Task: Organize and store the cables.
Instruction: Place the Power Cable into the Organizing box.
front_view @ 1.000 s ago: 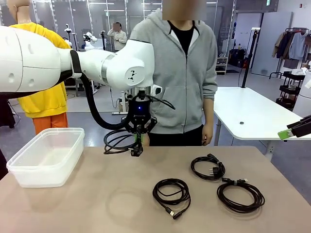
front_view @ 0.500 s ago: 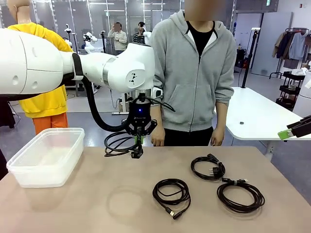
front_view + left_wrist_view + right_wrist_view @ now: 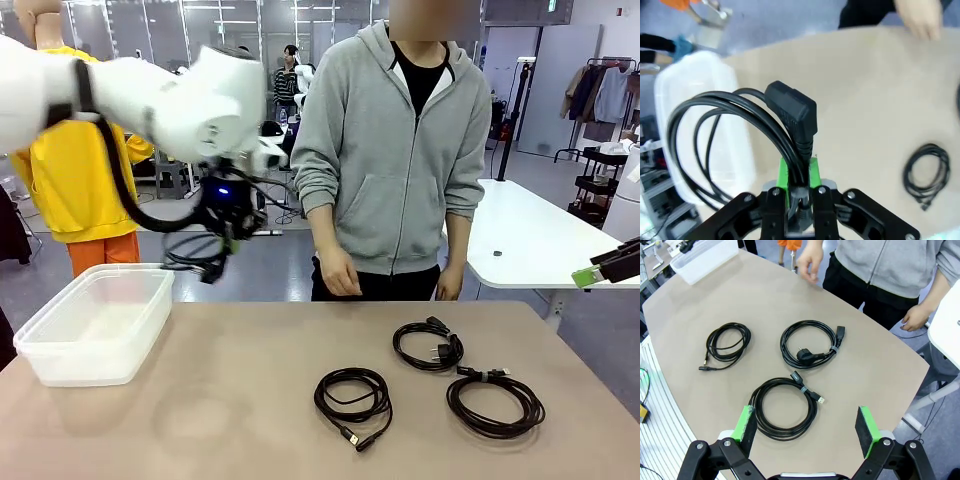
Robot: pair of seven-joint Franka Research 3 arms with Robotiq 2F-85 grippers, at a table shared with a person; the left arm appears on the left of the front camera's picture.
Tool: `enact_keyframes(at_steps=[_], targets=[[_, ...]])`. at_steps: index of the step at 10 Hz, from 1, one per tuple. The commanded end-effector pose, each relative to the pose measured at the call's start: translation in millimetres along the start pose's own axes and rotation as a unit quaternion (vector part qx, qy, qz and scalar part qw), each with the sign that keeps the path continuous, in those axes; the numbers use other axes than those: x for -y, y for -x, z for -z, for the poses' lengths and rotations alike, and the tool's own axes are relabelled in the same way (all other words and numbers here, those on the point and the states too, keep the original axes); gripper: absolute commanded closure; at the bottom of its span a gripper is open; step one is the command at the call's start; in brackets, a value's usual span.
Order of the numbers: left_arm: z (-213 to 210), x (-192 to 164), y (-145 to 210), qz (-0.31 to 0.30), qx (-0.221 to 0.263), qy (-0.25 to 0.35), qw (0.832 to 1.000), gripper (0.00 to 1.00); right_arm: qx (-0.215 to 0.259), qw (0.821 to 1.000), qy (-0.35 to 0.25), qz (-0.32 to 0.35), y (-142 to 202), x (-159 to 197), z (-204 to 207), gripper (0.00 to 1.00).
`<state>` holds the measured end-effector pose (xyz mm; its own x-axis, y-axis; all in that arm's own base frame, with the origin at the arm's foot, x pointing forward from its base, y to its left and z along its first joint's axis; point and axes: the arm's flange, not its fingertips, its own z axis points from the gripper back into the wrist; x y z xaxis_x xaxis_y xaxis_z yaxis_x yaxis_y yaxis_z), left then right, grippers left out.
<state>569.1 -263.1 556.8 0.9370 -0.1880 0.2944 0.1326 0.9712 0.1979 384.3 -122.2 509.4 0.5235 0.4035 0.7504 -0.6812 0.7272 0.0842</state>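
Note:
My left gripper (image 3: 228, 246) is shut on a coiled black cable (image 3: 196, 263) and holds it in the air just past the right end of the clear plastic container (image 3: 95, 320). In the left wrist view the green pads (image 3: 785, 172) pinch the cable (image 3: 792, 112) just below its plug, with the container (image 3: 705, 125) to the left. Three more coiled cables lie on the tan table: one at the centre (image 3: 352, 393), one with a plug (image 3: 428, 345), one at the right (image 3: 495, 400). My right gripper (image 3: 805, 416) hangs open high over the cables (image 3: 784, 407), holding nothing.
A person in a grey hoodie stands at the far edge, one hand (image 3: 340, 280) hanging just above the table. A white table (image 3: 520, 240) stands behind at the right. The right gripper's fingers (image 3: 605, 268) show at the right edge of the front view.
My left arm has swung left and upward with the cable, from the table's far middle edge to beside the container. The person has shifted slightly to the right.

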Motion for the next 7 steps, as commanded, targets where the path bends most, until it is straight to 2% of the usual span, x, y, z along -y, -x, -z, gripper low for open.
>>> enact_keyframes(at_steps=[1,3,5,7], targets=[[15,-68,41,0.008,0.023,0.037,0.999,0.82,-0.004,1.000,-0.002,0.010,-3,-1,0,0.00],[25,-143,64,0.008,0.047,0.086,0.995,0.82,-0.004,1.000,-0.002,0.010,-3,-1,0,0.00],[45,-180,74,-0.013,0.055,0.081,0.995,0.82,-0.004,1.000,-0.002,0.010,-3,-1,0,0.00],[75,-196,65,-0.024,0.056,0.094,0.994,0.82,-0.004,1.000,-0.002,0.010,-3,-1,0,0.00]])
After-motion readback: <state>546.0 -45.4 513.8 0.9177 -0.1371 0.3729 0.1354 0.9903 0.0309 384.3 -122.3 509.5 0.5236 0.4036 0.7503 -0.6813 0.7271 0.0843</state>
